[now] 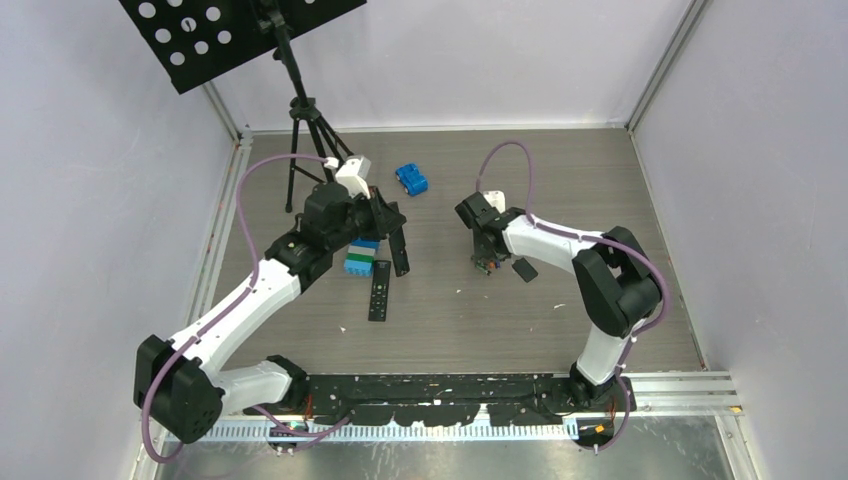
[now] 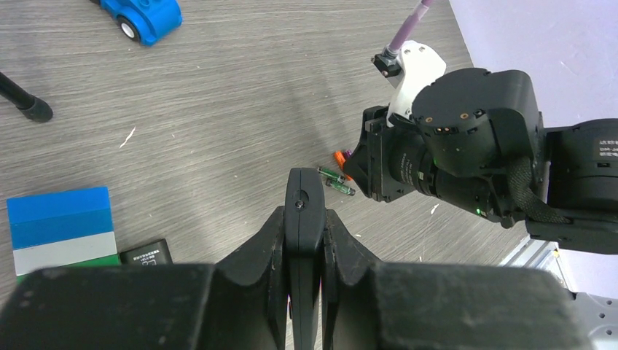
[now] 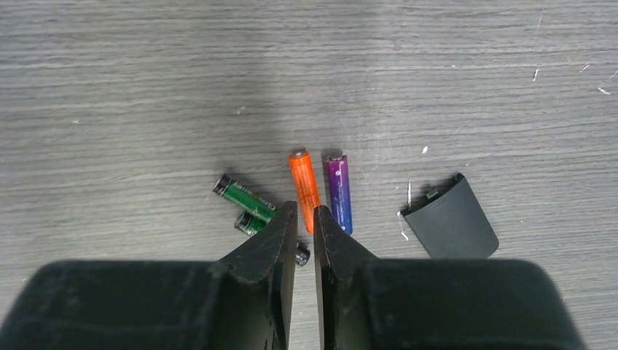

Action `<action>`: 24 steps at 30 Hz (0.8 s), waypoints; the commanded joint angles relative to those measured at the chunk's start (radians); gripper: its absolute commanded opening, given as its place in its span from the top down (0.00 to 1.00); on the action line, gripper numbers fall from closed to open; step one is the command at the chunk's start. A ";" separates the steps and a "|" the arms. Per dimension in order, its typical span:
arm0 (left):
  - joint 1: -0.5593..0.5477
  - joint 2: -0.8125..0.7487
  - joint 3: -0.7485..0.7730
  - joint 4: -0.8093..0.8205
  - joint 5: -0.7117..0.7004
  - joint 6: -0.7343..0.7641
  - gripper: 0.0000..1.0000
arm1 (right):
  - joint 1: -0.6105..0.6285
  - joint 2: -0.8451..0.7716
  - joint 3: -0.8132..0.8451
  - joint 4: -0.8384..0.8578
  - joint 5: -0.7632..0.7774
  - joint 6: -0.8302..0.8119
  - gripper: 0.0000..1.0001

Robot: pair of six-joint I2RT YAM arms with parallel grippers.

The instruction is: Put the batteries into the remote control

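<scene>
My left gripper point(image 2: 304, 213) is shut on the remote control point(image 2: 303, 200), a slim black bar seen edge-on and held above the table point(image 1: 399, 250). The batteries lie on the table to its right: an orange one point(image 3: 303, 186), a purple one point(image 3: 339, 191) and two dark green ones point(image 3: 243, 195). My right gripper point(image 3: 306, 211) is down among them. Its jaws are nearly together and pinch the near end of the orange battery. One green battery is partly hidden under its left finger. In the top view this gripper point(image 1: 487, 262) points down at a slant.
A black battery cover point(image 3: 450, 219) lies just right of the batteries. Another black remote point(image 1: 380, 290) lies flat near stacked blue, white and green blocks point(image 1: 360, 258). A blue toy car point(image 1: 411, 179) and a tripod point(image 1: 305, 140) stand further back.
</scene>
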 commanded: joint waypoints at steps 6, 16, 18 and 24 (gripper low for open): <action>-0.002 0.007 0.033 0.027 0.015 0.012 1.00 | -0.025 0.050 0.013 0.058 -0.021 -0.018 0.81; -0.002 0.013 0.041 0.022 0.023 0.013 1.00 | -0.067 0.078 0.003 0.081 -0.106 -0.008 0.76; -0.002 0.015 0.043 0.020 0.024 0.013 1.00 | -0.072 0.080 0.002 0.082 -0.114 -0.006 0.75; -0.002 0.018 0.042 0.020 0.030 0.014 1.00 | -0.076 0.081 -0.009 0.116 -0.115 -0.005 0.79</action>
